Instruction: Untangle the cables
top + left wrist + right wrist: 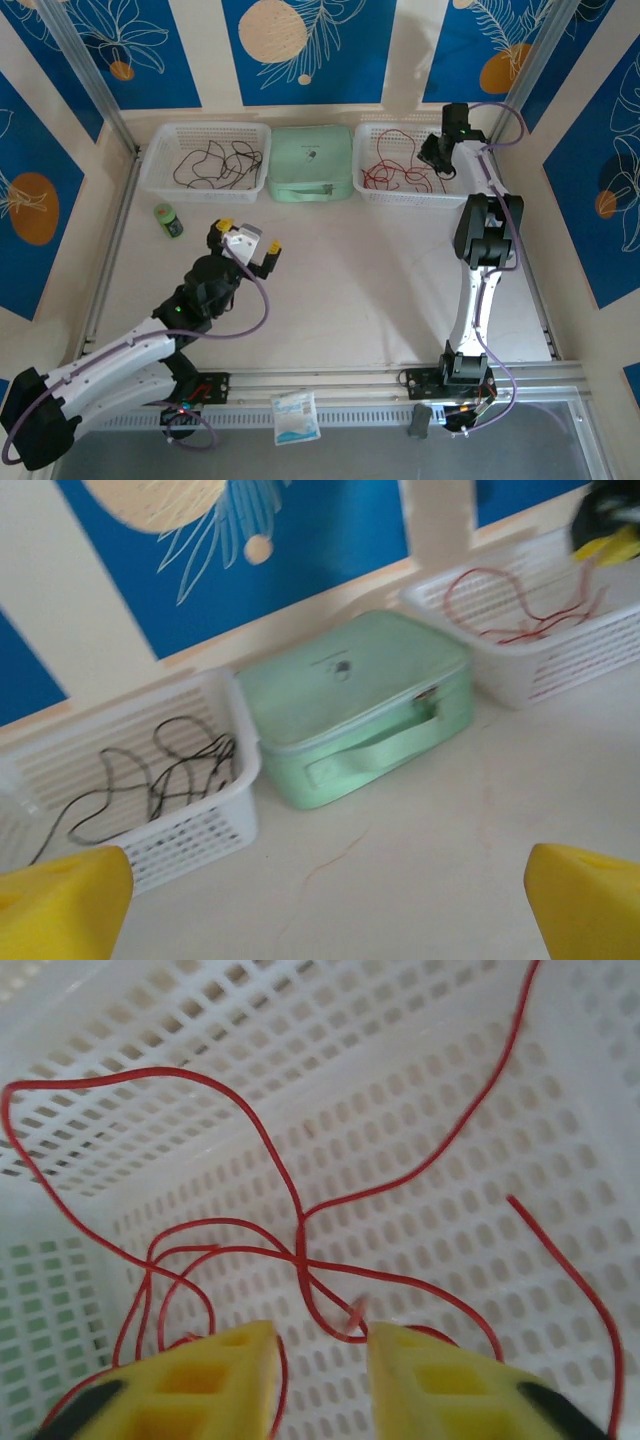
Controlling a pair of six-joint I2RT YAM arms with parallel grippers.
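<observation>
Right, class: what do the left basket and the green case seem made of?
Basket: likely moulded plastic, slightly glossy, judging by its even slotted walls. Case: perhaps matte fabric or faux leather; it has a zip line and soft strap handle.

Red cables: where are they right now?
From above, the red cables lie in the white basket at the far right, next to the green case, with the right claw just over them.

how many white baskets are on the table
2. The left basket holds the dark cables. The right basket holds the red cables. They sit either side of the green case. No other basket is visible.
</observation>
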